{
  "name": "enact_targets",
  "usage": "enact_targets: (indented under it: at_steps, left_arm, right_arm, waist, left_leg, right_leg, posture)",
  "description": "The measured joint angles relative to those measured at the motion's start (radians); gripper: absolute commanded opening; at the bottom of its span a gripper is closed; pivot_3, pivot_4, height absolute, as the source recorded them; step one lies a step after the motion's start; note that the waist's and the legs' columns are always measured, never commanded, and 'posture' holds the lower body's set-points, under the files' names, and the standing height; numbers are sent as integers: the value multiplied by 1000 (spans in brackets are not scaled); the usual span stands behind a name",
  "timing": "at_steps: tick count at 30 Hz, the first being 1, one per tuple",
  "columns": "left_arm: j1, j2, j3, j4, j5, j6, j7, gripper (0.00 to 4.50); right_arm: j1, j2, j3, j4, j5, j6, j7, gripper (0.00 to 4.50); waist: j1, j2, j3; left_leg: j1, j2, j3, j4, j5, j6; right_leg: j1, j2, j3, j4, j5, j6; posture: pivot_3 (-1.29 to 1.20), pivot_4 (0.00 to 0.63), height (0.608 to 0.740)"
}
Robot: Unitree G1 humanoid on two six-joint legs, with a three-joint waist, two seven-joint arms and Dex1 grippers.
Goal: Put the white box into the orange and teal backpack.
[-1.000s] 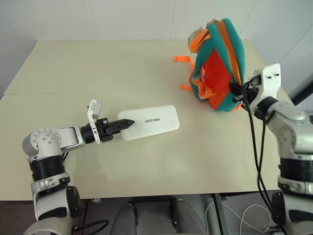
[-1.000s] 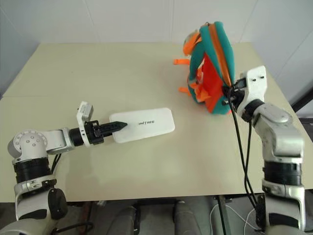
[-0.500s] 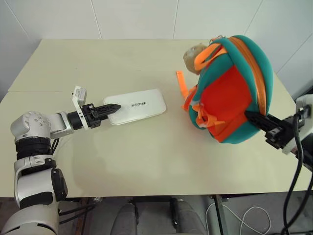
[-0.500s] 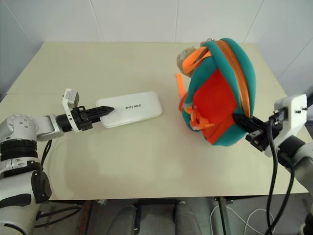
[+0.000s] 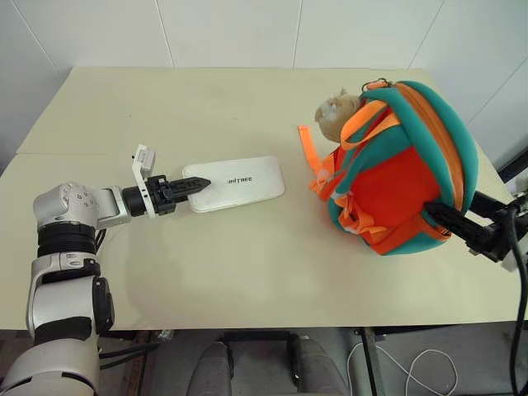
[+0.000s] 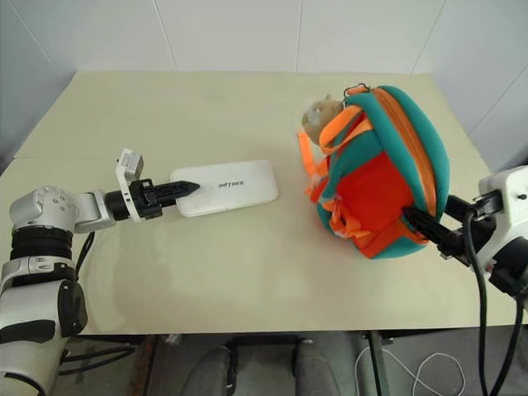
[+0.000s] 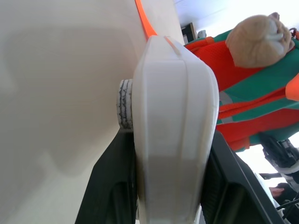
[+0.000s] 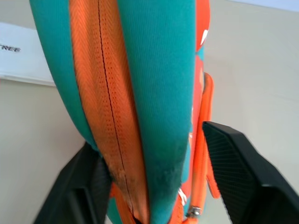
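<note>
- Left eye view: my left gripper (image 5: 191,186) clamps the white box's (image 5: 239,181) near end, above the table (image 5: 206,272).
- My right gripper (image 8: 154,172) straddles the orange and teal backpack's (image 5: 404,165) edge, fingers spread.

head pair overlooking table (image 5: 247,280), wrist views close-up

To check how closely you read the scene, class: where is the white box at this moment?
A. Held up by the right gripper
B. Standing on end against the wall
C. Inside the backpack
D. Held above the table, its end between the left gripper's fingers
D: the white box is held above the table, its near end gripped by the left gripper, apart from the backpack.
</note>
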State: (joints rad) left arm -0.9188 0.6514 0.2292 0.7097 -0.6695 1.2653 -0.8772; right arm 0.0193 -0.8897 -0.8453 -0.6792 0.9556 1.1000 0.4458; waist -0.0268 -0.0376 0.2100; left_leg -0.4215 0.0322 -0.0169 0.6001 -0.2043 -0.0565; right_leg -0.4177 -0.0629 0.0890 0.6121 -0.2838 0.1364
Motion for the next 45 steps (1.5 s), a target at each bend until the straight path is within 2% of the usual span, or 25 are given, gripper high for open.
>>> enact_targets:
  at_steps: [2,6,11,15,18,22,29,34,38,39,45]
  left_arm:
    - [-4,0,-3,12,8,-3,-5,1270]
    - [-16,-1,-8,15,13,-12,-15,1270]
    - [-23,-7,-14,42,27,-24,-31,1270]
    - [-30,-13,-18,55,43,-34,-35,1270]
    - [-48,-19,-23,55,46,-36,-43,1270]
    - [-49,-20,-23,55,49,-36,-45,1270]
    - [-49,-17,-21,61,53,-45,-53,1270]
    - [-49,-17,-21,85,54,-48,-54,1270]
    - [-50,-21,-8,89,54,-47,-48,1270]
    - [-49,-21,6,89,53,-44,-39,1270]
    - [-45,-34,70,69,35,-5,-17,1270]
  right_arm:
    - [6,-27,-48,7,8,0,14,4500]
    - [-15,-65,-112,35,12,-11,25,4500]
    - [-137,-99,-154,65,64,-39,4,4500]
    - [-287,-113,-116,76,171,-63,-67,4500]
    - [-341,-124,-78,61,274,-83,-113,4500]
    - [-310,-129,-20,13,438,-85,-160,4500]
    - [-79,-204,18,-89,596,-65,-176,4500]
    - [42,-194,120,-144,516,-70,-182,4500]
    - [28,-116,276,-145,387,-132,-242,4500]
    - [22,-90,329,-143,339,-150,-255,4500]
    - [-49,24,484,-71,120,-241,-299,4500]
  waist:
    - [0,0,0]
    - [-2,0,0]
    - [-4,0,0]
    - [-3,0,0]
    - [-1,0,0]
    - [0,0,0]
    - [1,0,0]
    - [-3,-2,-1]
    - [-2,-3,-1]
    - [-1,-3,-1]
    - [0,-4,-2]
  left_leg:
    - [0,0,0,1,0,0]
    - [0,0,0,4,0,1]
    - [1,0,0,6,0,1]
    - [0,0,0,9,0,1]
    - [0,1,0,9,0,2]
    - [-1,0,-1,8,-1,3]
    - [-1,0,-1,10,-3,5]
    - [-1,0,1,12,-3,5]
    - [0,1,0,13,-2,6]
    - [0,1,0,13,-2,6]
    - [0,0,1,13,-1,6]
  right_leg:
    - [0,0,0,0,0,0]
    - [2,0,0,0,1,1]
    - [2,0,0,0,1,1]
    - [3,-1,0,0,1,0]
    - [3,-1,0,0,1,0]
    - [4,-1,0,0,1,1]
    - [4,-1,0,0,1,2]
    - [4,-1,0,0,0,-1]
    - [5,-1,0,0,-1,-7]
    - [5,-1,0,0,-5,-14]
    - [5,-1,0,1,-2,-9]
  posture:
    - [0,150,740]
    - [0,150,740]
    - [0,150,740]
    - [0,150,740]
    - [0,150,740]
    - [0,150,740]
    - [0,150,740]
    - [0,150,740]
    - [0,150,740]
    - [0,150,740]
    - [0,150,740]
